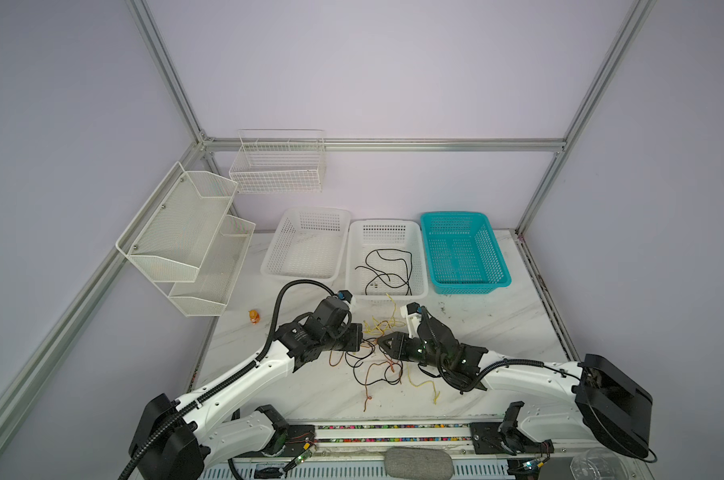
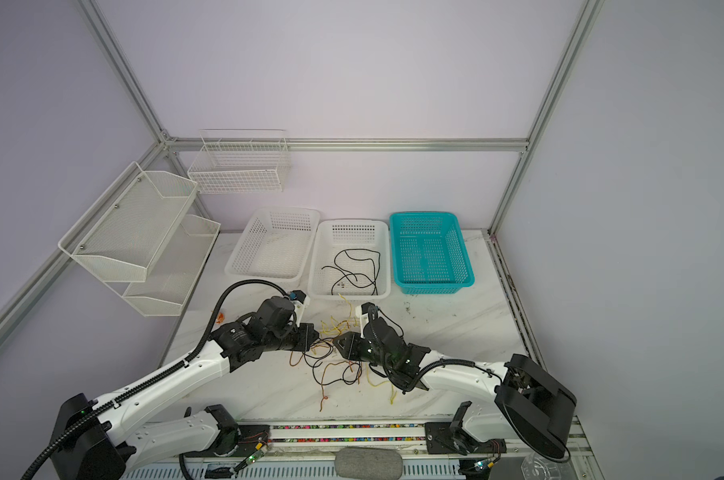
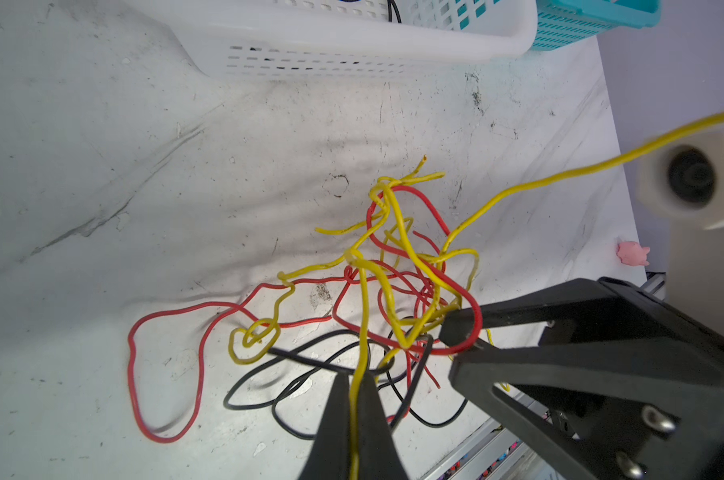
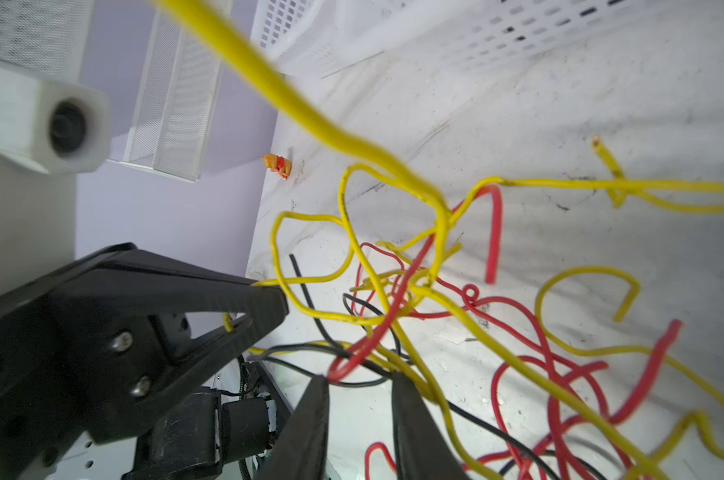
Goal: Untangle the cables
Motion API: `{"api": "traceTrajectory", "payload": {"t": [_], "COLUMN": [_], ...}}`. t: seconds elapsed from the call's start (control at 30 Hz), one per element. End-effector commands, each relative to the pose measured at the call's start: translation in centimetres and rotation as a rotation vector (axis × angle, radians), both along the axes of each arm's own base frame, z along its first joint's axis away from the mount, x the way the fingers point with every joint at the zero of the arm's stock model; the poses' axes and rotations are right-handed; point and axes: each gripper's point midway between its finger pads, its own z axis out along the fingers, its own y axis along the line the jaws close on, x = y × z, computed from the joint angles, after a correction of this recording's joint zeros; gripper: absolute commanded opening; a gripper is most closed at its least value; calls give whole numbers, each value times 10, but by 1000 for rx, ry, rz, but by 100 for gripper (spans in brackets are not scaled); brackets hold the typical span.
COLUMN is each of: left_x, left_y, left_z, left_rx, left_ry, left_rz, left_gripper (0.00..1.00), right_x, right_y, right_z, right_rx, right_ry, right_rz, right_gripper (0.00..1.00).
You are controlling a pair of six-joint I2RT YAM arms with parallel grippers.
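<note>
**White marbled surface [image 1: 497, 328], cables [image 1: 389, 368] knotted at its middle front**

The left gripper [image 3: 355, 378] is closed on a yellow cable [image 3: 363, 316], which runs out from between its fingertips into the knot. The right gripper [image 4: 360, 376] faces it from just beside. Its jaws stand partly apart, and the bend of a red cable [image 4: 354, 357] lies at their mouth in a gap wider than the cable. Around both tips, yellow, red and black strands cross in one loose tangle. It lies on the surface between the two arms, in front of the middle white basket [image 1: 387, 296]. One yellow end stands up toward that basket's front wall.

Bare surface runs from the right arm to the railed right edge. On the other side it runs from the left arm to a small orange figure [image 1: 254, 316] near the left edge. Loose ends trail toward the front edge and stop short of it.

Three baskets stand in a row at the back. The middle one holds black cables [image 1: 383, 274] looped on its floor, with a left white basket [image 1: 297, 276] and a teal basket [image 1: 470, 286] on either side. A two-tier mesh shelf [image 1: 177, 232] and a wire rack [image 1: 277, 174] hang on the walls.

In both top views the fingertips are small, so the grips show clearly only in the wrist views. Which strand passes over which inside the knot cannot be followed. A yellow strand close to the right wrist lens is blurred and runs out of frame.
</note>
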Motion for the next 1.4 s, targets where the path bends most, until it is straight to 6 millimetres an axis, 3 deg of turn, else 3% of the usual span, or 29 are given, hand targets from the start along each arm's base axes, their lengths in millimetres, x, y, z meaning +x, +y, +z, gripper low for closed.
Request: {"api": "traceTrajectory", "payload": {"t": [0.0,0.2,0.4,0.57,0.83,0.97,1.13,1.37], "left_x": [9,10,9,8,3,0,-7,-21], "left_y": [-10,-12,-12,-10,4,21,49,75], "left_z": [30,29,37,36,48,67,109,149], "left_rx": [-64,-71,-89,-86,-50,3,52,91], "left_ry": [-73,-71,-86,-85,-125,-164,-247,-313], "left_rz": [-3,-5,-5,-1,9,22,46,48], "left_gripper": [0,0,0,0,0,0,0,0], "right_x": [-1,0,2,9,8,4,-3,-8], "right_y": [-3,0,15,16,-13,-30,-56,-90], "right_z": [12,16,-2,7,-8,-21,-39,-51], "right_rx": [44,62,28,20,-61,-93,-140,-178], "right_ry": [-2,-5,29,-8,-28,-14,16,30], "right_rz": [-21,-27,13,-10,-69,-110,-164,-251], "right_gripper": [30,31,32,26,0,0,0,0]}}
